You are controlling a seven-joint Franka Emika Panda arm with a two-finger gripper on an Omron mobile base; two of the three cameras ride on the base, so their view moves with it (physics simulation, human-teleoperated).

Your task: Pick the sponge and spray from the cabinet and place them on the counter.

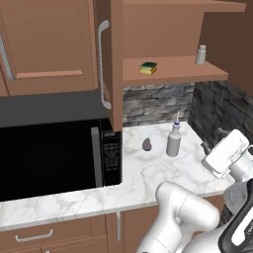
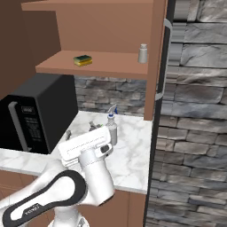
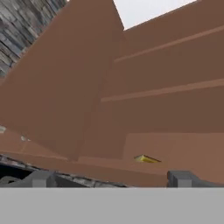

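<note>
Left base view: I see the yellow, green-topped sponge block (image 1: 148, 67) waiting on the brown wooden cabinet (image 1: 163, 74) shelf; the tall pale plastic spray bottle (image 1: 173, 140) already stands on the white marble surface (image 1: 148, 173).
Right base view: my tool (image 2: 81, 130) hangs beside the spray, fingers spread, empty.
Hand view: it looks up at the sponge (image 3: 146, 159), so I judge that pick comes next.

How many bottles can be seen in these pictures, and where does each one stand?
2. The spray stands upright on the counter, near the stone wall. A small white shaker bottle stands on the cabinet shelf. Others may be hidden.
</note>
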